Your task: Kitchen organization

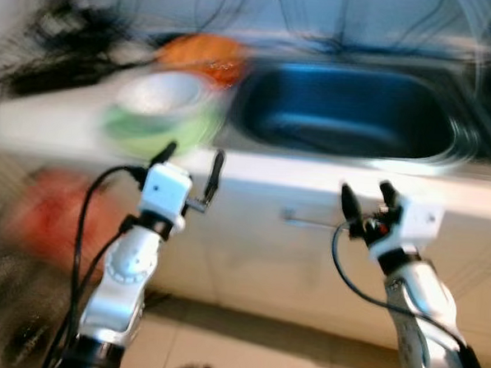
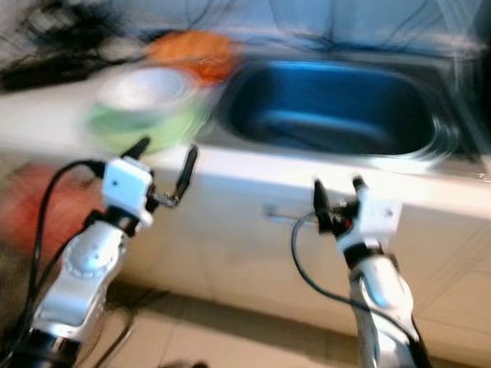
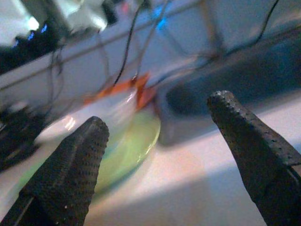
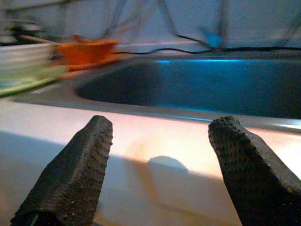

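Observation:
The views are blurred by motion. A white bowl [image 1: 164,93] rests on a green plate [image 1: 154,130] on the counter, left of a steel sink [image 1: 348,111]. An orange bowl [image 1: 207,57] sits behind them. My left gripper [image 1: 190,169] is raised just in front of the counter edge below the green plate, open and empty. My right gripper [image 1: 366,200] hovers in front of the counter below the sink, open with nothing between its fingers. In the left wrist view the white bowl [image 3: 101,115] and green plate [image 3: 134,148] lie just ahead of the fingertips [image 3: 89,136].
Dark cables and black objects [image 1: 59,46] crowd the counter's back left. A cabinet front with a handle [image 1: 309,220] runs below the counter. Something red [image 1: 50,211] stands low at the left. Tiled floor [image 1: 245,349] lies below.

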Robot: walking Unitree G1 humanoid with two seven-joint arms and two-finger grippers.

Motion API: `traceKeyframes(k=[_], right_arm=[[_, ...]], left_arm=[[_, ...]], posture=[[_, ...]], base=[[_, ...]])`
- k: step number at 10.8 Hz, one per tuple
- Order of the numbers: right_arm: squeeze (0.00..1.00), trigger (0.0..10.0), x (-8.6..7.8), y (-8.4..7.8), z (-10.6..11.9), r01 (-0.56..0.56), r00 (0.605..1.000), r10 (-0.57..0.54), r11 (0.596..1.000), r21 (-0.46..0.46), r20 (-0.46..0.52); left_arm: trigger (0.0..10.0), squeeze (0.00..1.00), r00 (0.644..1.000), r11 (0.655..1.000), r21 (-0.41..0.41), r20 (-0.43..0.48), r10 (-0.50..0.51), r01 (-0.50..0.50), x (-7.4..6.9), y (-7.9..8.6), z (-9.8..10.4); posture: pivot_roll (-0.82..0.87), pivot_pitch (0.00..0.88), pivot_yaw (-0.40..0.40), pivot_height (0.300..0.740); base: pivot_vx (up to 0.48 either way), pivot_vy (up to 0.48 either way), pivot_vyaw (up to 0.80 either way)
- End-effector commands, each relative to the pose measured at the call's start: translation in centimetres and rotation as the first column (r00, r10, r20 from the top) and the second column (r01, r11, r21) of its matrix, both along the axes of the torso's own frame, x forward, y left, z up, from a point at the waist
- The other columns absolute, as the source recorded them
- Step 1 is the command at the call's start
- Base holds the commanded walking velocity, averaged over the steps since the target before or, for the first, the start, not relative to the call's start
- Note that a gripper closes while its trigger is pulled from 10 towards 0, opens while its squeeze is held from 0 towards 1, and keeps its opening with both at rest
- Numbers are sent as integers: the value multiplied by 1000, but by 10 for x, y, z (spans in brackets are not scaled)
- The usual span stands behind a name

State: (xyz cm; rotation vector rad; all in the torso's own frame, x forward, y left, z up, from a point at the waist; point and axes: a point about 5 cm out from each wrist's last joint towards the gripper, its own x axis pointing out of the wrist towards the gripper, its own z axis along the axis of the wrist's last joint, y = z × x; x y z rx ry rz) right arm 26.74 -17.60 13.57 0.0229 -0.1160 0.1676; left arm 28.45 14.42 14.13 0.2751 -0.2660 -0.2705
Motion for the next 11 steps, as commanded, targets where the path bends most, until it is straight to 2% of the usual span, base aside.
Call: traceKeyframes(k=[1,2,3,5,7,11], right_arm=[[0,10000,0,2,1,-8,1000,8,1000,2,5],[0,10000,-3,3,0,-13,1000,13,1000,1,5],[0,10000,-17,-12,-35,81,989,-81,997,-6,-122],[0,10000,-16,-9,-36,81,989,-81,997,0,-124],[0,10000,-14,-7,-38,75,989,-74,997,2,-126],[0,10000,-14,-4,-61,61,980,-62,998,-11,-190]], left_arm=[[10000,0,1000,1000,12,9,-3,3,2,0,3],[10000,0,1000,1000,18,6,-3,3,1,2,-1],[10000,0,977,995,-44,-200,76,-87,9,14,-30],[10000,0,979,997,-39,-193,62,-70,7,12,-30],[10000,0,972,997,-36,-227,61,-71,6,13,-40],[10000,0,892,990,-11,-437,120,-139,-3,31,-93]], posture=[[16,81,110,740],[14,82,112,740],[2,98,114,740],[-1,96,118,740],[3,90,117,740],[4,79,113,740]], base=[[0,0,0],[0,0,0],[0,-480,0],[0,0,0],[0,0,0],[0,0,0]])
